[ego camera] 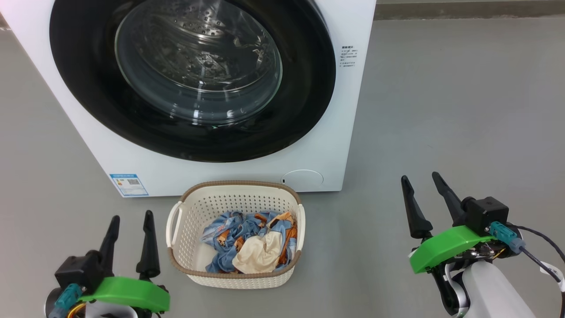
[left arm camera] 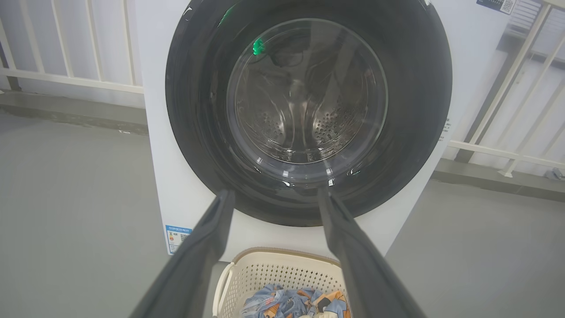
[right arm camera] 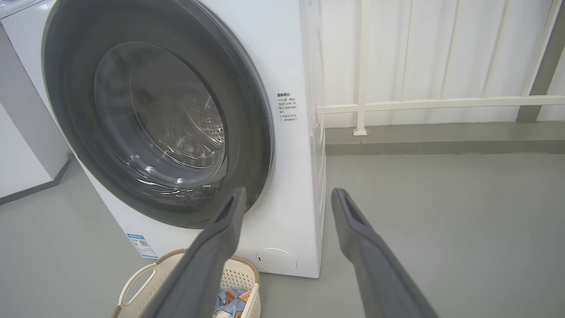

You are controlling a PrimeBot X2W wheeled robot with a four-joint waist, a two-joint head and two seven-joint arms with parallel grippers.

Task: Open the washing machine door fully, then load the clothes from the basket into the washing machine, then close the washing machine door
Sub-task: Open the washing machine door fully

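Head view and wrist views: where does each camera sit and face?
Head view: on the head, looking down at washing machine door, basket, left end effector, right end effector.
Left wrist view: left wrist, facing the door squarely between its own fingers.
Right wrist view: right wrist, facing the door obliquely, own fingers below.
All share door and basket.

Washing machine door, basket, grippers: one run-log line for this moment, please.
washing machine door: closed | clothes: in basket | left gripper: open, empty | right gripper: open, empty | stage: door opening not started
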